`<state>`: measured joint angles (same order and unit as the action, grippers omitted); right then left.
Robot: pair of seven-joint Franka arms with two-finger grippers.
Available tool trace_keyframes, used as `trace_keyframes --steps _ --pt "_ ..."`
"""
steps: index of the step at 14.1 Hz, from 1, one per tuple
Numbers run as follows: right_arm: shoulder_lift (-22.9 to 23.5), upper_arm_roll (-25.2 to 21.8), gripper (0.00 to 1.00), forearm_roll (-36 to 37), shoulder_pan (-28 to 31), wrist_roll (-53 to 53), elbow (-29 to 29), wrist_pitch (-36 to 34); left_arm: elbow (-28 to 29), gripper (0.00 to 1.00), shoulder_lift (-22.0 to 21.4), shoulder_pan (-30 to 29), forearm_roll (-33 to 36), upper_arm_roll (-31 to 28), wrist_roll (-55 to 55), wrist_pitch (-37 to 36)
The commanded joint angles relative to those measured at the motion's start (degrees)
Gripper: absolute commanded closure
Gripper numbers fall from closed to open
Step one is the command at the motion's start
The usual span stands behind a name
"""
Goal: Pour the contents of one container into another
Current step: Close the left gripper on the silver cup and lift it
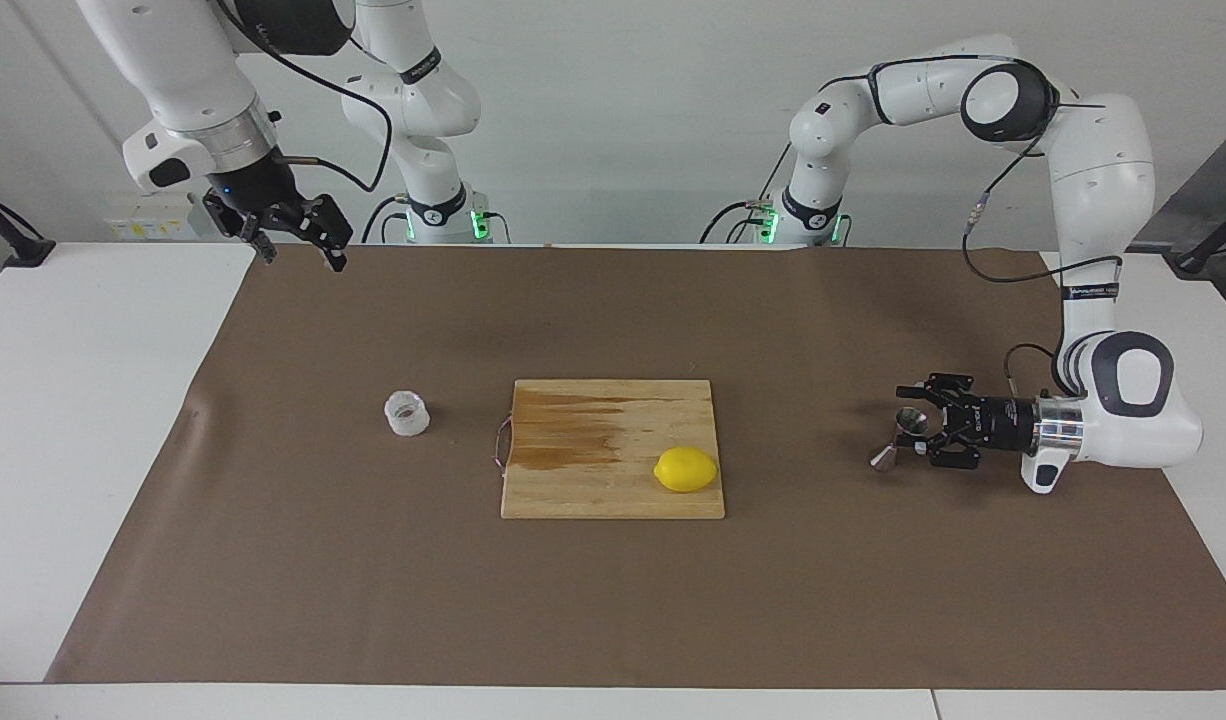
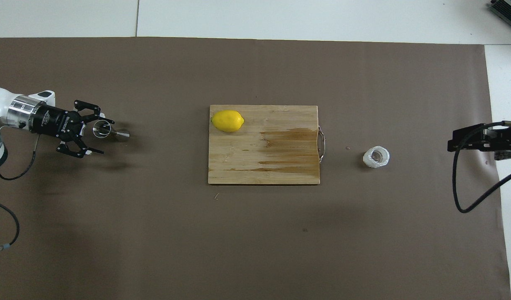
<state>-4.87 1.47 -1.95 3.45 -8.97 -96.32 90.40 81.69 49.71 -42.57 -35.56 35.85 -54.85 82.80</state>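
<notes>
lemon (image 1: 686, 469) on board (image 1: 603, 480) | cup (image 1: 407, 414) toward right arm's end | jigger (image 1: 898, 440) toward left arm's end

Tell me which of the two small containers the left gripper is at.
The steel jigger, hourglass-shaped, between the left gripper fingers; the plastic cup stands alone.

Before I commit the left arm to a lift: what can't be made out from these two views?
- Grip: whether the left gripper already touches the shiny steel hourglass jigger; in both views its fingers overlap the upper cone.
- Contents: whether the jigger or the small ribbed translucent plastic cup holds liquid; too small in either view.
- Right gripper: in the overhead view the picture's edge cuts it off; it waits, raised, over the brown mat's edge.
</notes>
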Motion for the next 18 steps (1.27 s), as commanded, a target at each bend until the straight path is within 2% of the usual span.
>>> trace_keyframes --steps 1,3,4,8,11,13,15,16,18 --pt "-0.76 0.29 0.00 -1.57 0.85 1.59 -0.36 0.04 0.67 0.09 0.30 -1.55 0.67 1.42 -0.79 -0.18" --pt "-0.76 0.29 0.00 -1.57 0.85 1.59 -0.36 0.04 0.67 0.11 0.30 -1.55 0.58 1.42 -0.79 -0.18" --pt "-0.76 0.29 0.00 -1.57 0.85 1.59 -0.36 0.04 0.67 0.16 0.30 -1.55 0.58 1.42 -0.79 -0.27" --pt "-0.76 0.29 0.00 -1.57 0.85 1.59 -0.36 0.04 0.67 0.18 0.30 -1.55 0.58 1.42 -0.70 -0.27" --pt "-0.76 0.29 0.00 -1.57 0.85 1.59 -0.36 0.04 0.75 0.37 0.30 -1.46 0.49 1.42 -0.61 -0.27" --pt "-0.76 0.29 0.00 -1.57 0.85 1.59 -0.36 0.04 0.75 0.55 0.30 -1.46 0.40 1.42 -0.52 -0.27" --pt "-0.76 0.29 0.00 -1.57 0.85 1.59 -0.36 0.04 0.75 0.60 0.30 -1.46 0.32 1.51 -0.61 -0.27" --pt "-0.76 0.29 0.00 -1.57 0.85 1.59 -0.36 0.04 0.75 0.67 0.30 -1.46 0.23 1.51 -0.61 -0.27" --pt "-0.76 0.29 0.00 -1.57 0.85 1.59 -0.36 0.04 0.93 0.74 0.30 -1.37 0.23 1.51 -0.61 -0.18"
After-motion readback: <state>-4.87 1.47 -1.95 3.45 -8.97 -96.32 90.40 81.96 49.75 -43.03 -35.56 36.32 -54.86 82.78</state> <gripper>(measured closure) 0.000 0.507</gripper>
